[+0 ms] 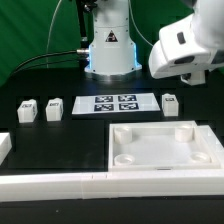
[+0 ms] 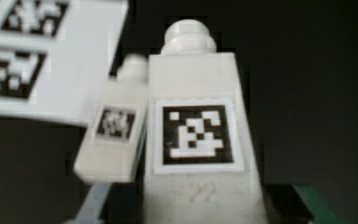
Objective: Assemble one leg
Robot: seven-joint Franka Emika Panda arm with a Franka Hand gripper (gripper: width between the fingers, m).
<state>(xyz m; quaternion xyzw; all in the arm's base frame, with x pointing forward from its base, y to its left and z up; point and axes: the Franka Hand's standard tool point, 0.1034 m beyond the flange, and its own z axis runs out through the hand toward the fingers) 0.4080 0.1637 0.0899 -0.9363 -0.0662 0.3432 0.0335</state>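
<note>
The pincer (image 2: 197,204) is clamped on the leg (image 2: 195,110), which juts out between its fingertips, raised off the dark surface (image 1: 70,135).

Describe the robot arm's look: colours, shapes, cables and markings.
The arm is glossy white, with bulky rounded casings and a dark window on the side of the wrist. Its base is a white column bearing a black triangle mark, with blue glowing strips up its sides near the foot. Thin black cables run to the base.
</note>
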